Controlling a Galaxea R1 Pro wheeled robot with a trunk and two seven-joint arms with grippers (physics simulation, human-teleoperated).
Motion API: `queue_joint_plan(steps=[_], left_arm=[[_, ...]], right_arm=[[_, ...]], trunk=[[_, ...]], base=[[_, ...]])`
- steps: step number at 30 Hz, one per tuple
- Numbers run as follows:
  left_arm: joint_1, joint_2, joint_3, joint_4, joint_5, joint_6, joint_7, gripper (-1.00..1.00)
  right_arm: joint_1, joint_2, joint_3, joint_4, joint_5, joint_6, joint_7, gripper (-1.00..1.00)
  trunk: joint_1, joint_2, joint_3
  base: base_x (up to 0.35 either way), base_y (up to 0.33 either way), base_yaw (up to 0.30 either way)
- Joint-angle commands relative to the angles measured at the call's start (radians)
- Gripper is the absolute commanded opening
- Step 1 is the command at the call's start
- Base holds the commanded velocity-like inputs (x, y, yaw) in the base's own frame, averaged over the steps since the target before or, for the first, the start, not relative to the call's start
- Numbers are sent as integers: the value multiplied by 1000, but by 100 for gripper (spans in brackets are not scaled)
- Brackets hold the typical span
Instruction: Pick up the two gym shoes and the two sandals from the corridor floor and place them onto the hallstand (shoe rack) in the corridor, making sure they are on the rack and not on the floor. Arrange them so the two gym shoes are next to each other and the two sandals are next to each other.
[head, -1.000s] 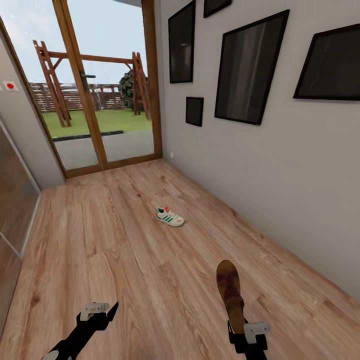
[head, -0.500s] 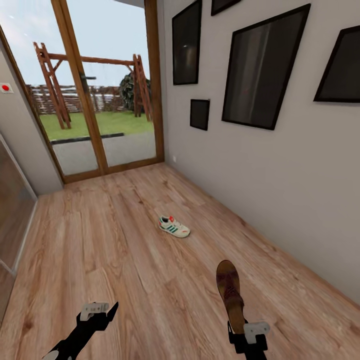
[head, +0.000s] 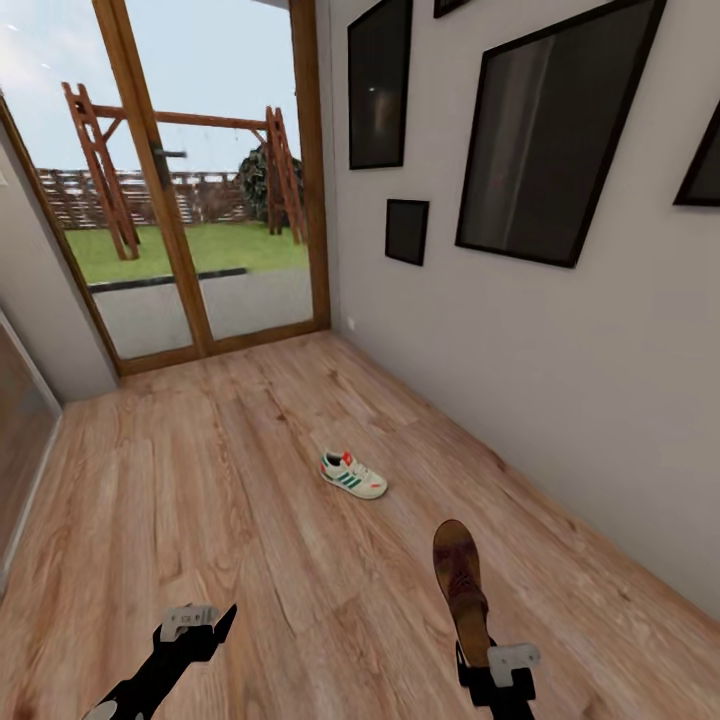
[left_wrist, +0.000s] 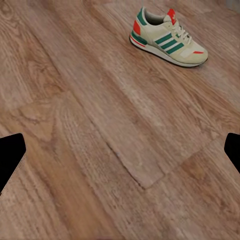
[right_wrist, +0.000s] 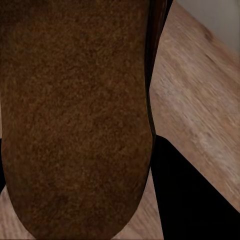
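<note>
Right fingers (head: 497, 668) clamp a brown sandal (head: 460, 585) by its heel, carrying it for racking; left gripper (head: 200, 622) hangs spread, ready for the gym shoe (head: 353, 474) at twelve o'clock on the floor (head: 200, 480).

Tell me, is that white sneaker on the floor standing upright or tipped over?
Upright. The sneaker sits on its sole on the wooden floor, with laces and opening facing up in the left wrist view.

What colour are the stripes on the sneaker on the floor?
Green, on the cream sneaker; the left wrist view shows them best.
</note>
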Motion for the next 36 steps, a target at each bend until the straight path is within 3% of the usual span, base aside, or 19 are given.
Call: queue_joint_plan(steps=[1, 14, 27, 36], left_arm=[[-1, 0, 2, 1, 9, 1, -8, 100], [-1, 0, 2, 1, 9, 0, -8, 100], [-1, 1, 2, 1, 10, -1, -8, 100], [-1, 1, 3, 1, 11, -1, -8, 100]], right_arm=[[-1, 0, 3, 1, 7, -1, -9, -100], [-1, -1, 3, 0, 6, -1, -10, -100], [-1, -1, 3, 1, 6, -1, -10, -100], [-1, -1, 3, 2, 6, -1, -10, -100]], trunk=[[0, 0, -1], [0, 0, -1], [0, 0, -1], [0, 0, -1]], base=[[334, 5, 0], [330, 38, -3], [258, 217, -214], [233, 241, -29]])
